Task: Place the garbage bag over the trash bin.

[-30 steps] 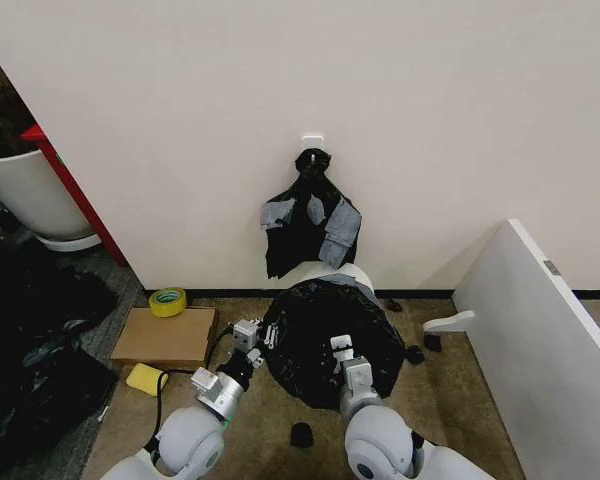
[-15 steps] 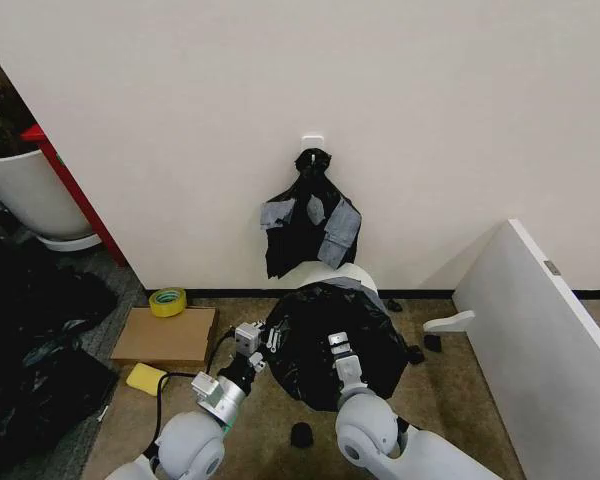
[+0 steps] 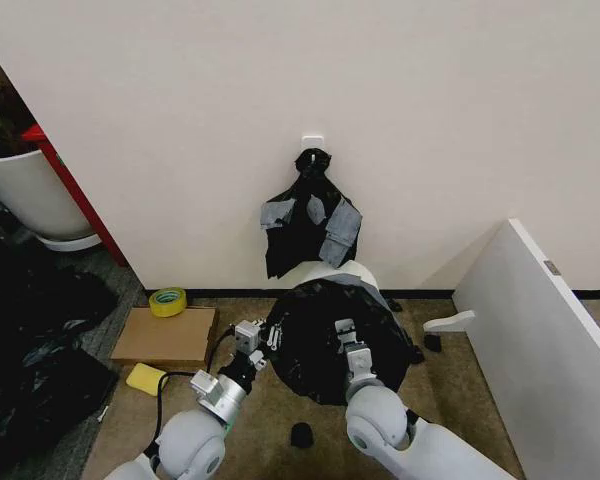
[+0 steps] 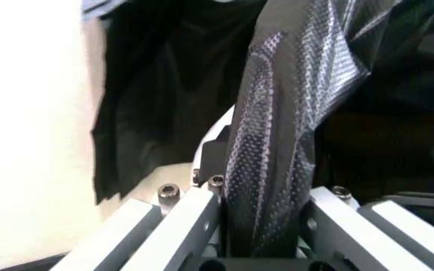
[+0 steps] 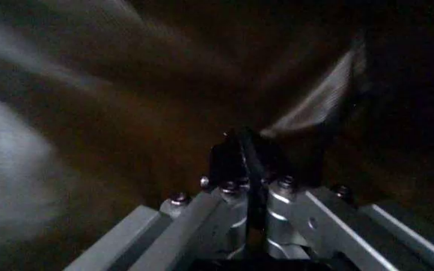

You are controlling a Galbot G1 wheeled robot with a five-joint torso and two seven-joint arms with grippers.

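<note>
- On the far left stands a larger white tub beside a red edge, with a dark heap of black plastic on the floor below it. Both are well apart from my work.
- Nearer lie a flat cardboard piece with a roll of green-yellow tape at its far edge, and a yellow sponge beside it.
- My left gripper is at the left edge of the garbage bag. In the left wrist view, my jaws are closed on a twisted strand of the garbage bag.
- The garbage bag is draped over the trash bin, of which I see just a white part of the rim at the wall side.
- I judge that the step in hand is pulling the bag down around the bin. The next move calls for an even downward pull at both sides, so the thin film does not tear or slip off.
- On the wall behind hangs a knotted bunch of black bags with grey patches, just above the bin.
- My right gripper is inside the open bag, and in the right wrist view its jaws are closed on a fold of dark film.
- A small black cap lies on the floor between my arms.
- At the right a white board leans near the bin and could limit my right elbow.
</note>
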